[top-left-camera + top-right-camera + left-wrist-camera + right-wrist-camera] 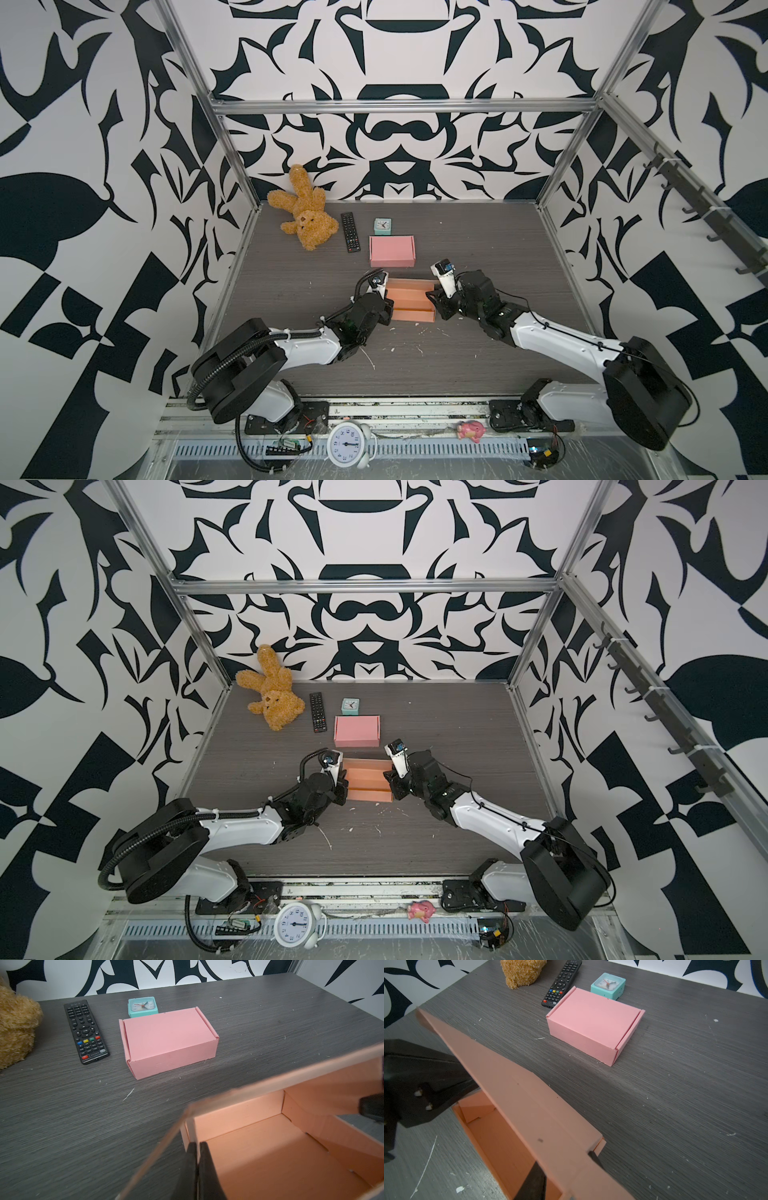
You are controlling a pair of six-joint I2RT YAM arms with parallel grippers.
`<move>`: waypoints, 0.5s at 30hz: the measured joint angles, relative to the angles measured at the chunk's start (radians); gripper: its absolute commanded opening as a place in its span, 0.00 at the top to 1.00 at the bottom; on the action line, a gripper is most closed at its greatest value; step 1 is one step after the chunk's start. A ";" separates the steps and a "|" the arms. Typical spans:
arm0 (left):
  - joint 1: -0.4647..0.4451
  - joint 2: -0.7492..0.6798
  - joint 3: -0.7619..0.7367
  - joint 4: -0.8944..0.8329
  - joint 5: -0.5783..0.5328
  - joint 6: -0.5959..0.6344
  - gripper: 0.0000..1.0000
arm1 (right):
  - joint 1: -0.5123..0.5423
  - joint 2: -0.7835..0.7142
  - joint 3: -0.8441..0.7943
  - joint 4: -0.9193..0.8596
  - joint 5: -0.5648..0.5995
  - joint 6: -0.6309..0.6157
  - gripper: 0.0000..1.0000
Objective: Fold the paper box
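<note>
Paper box (pixel 368 782) open; left hand (pixel 343 786), right hand (pixel 391 784) flanking.

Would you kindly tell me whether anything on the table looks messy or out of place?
White flecks litter the table near the orange box, like paper scraps. The teddy lies on its back, legs up the back wall. The pink box, remote and clock sit tidily.

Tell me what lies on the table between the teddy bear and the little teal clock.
The black remote control lies between the teddy bear and the teal clock. Both top views show it.
</note>
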 measured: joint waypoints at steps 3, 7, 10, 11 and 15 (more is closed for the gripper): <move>-0.010 0.000 -0.004 0.005 -0.011 -0.003 0.96 | 0.000 -0.006 -0.005 0.000 0.002 0.000 0.65; -0.027 0.001 -0.010 0.017 -0.026 -0.003 0.96 | 0.001 -0.014 -0.014 -0.004 0.005 0.005 0.62; -0.038 0.005 -0.013 0.026 -0.038 -0.006 0.96 | 0.002 -0.028 -0.016 -0.009 0.008 0.010 0.59; -0.041 0.006 -0.014 0.029 -0.040 -0.006 0.96 | 0.003 -0.037 -0.019 -0.010 0.008 0.010 0.58; -0.050 0.012 -0.016 0.042 -0.044 -0.006 0.96 | 0.007 -0.079 -0.034 -0.021 0.009 0.014 0.53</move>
